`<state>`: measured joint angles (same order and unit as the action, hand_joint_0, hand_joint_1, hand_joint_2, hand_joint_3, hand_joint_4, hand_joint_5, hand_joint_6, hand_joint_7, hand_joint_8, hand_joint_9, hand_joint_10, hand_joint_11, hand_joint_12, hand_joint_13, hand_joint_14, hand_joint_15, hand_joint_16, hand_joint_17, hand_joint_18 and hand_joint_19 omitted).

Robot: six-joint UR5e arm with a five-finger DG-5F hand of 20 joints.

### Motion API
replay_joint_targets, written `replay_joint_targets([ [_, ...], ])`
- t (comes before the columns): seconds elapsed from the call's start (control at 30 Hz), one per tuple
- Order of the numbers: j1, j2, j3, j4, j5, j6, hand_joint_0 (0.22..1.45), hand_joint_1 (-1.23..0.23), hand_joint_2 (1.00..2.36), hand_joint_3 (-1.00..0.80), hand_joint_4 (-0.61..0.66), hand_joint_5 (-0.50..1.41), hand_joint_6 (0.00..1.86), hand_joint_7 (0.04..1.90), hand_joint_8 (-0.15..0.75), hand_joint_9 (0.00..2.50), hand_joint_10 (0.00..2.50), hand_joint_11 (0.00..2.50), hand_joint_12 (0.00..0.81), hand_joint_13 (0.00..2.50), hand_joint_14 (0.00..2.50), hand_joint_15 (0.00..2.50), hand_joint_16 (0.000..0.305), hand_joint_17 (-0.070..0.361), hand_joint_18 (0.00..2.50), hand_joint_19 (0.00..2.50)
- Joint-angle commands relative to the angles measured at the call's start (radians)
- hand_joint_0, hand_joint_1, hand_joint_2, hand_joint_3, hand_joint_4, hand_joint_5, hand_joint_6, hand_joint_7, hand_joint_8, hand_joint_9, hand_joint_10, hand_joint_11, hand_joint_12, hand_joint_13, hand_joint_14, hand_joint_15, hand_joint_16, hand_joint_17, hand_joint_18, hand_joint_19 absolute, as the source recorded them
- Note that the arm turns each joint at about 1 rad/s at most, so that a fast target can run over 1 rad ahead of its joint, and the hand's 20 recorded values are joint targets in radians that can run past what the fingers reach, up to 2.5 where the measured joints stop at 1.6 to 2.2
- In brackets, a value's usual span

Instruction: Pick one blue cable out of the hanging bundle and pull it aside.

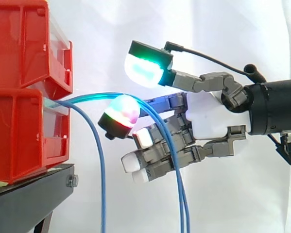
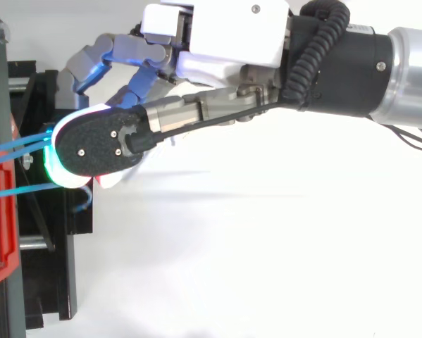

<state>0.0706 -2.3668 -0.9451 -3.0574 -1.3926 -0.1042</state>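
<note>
Behind everything, white curtain: plain backdrop, filled the whole background.
Red bins: two stacked at the left edge of the side view, open fronts facing the hand.
Black stand: sat under the bins, with a small bolt on its front corner.
Arm: came in from the right, level with the bins.
Hand: sat just off the bin fronts, not touching them. Fingers were loose and only slightly bent, nothing clamped.
Thumb: green-glowing pad was lifted well clear of the other pads. From the top its black back blocked the spot where the cables reached the hand.
Two blue cables: ran out from between the bins, arched over to the hand, then dropped down across the front of the fingers, close together.
Third blue cable: hung straight down by itself near the stand, close beside the hand.
Lower fingertips: glowed white, with the pair of cables passing just beside them.
</note>
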Motion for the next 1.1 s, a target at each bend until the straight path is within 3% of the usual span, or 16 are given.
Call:
replay_joint_targets([
  [0.0, 0.0, 0.0, -0.001, 0.0, 0.0, 0.0, 0.58, -0.48, 1.01, -0.36, 0.02, -0.1, 0.86, 0.91, 0.242, 1.04, 0.02, 0.53, 0.242, 0.76, 0.02, 0.41, 0.032, 0.072, 0.54, 0.39],
  [0.13, 0.0, 0.0, -0.001, 0.0, 0.0, 0.0, 0.57, -0.65, 1.01, -0.2, 0.07, -0.14, 0.92, 0.79, 0.268, 0.96, 0.02, 0.54, 0.282, 0.73, 0.02, 0.4, 0.042, 0.094, 0.56, 0.38],
  [0.23, 0.0, 0.0, 0.0, 0.0, 0.0, -0.002, 0.58, -0.7, 1.01, -0.19, 0.09, -0.15, 0.94, 0.73, 0.271, 0.94, 0.02, 0.56, 0.289, 0.72, 0.02, 0.39, 0.043, 0.097, 0.57, 0.37],
  [0.27, 0.0, 0.0, 0.0, 0.0, 0.0, 0.0, 0.57, -0.7, 1.01, -0.2, 0.09, -0.15, 0.94, 0.73, 0.27, 0.94, 0.02, 0.56, 0.284, 0.72, 0.02, 0.4, 0.043, 0.096, 0.56, 0.38],
  [0.33, 0.0, 0.0, 0.0, 0.0, 0.0, -0.002, 0.51, -0.59, 1.0, -0.43, 0.09, -0.14, 0.92, 0.73, 0.256, 0.95, 0.02, 0.57, 0.268, 0.71, 0.02, 0.41, 0.04, 0.09, 0.54, 0.4],
  [0.53, 0.0, 0.0, -0.004, -0.001, 0.004, -0.028, 0.53, -0.35, 1.0, -0.49, 0.07, -0.12, 0.86, 0.8, 0.251, 0.98, 0.02, 0.55, 0.263, 0.72, 0.02, 0.41, 0.039, 0.087, 0.53, 0.41],
  [0.67, 0.006, 0.0, -0.053, 0.02, 0.004, -0.035, 0.56, -0.38, 1.0, -0.45, 0.06, -0.12, 0.85, 0.83, 0.246, 0.99, 0.02, 0.54, 0.258, 0.72, 0.02, 0.41, 0.038, 0.085, 0.53, 0.42],
  [0.8, 0.011, 0.0, -0.096, 0.085, 0.006, -0.025, 0.58, -0.49, 1.01, -0.41, 0.08, -0.12, 0.84, 0.84, 0.247, 0.98, 0.02, 0.54, 0.255, 0.73, 0.02, 0.41, 0.038, 0.084, 0.54, 0.42],
  [1.07, 0.012, -0.002, -0.109, 0.117, 0.007, -0.022, 0.55, -0.48, 1.01, -0.43, 0.07, -0.11, 0.85, 0.85, 0.243, 0.99, 0.02, 0.54, 0.256, 0.73, 0.02, 0.41, 0.038, 0.086, 0.55, 0.42],
])
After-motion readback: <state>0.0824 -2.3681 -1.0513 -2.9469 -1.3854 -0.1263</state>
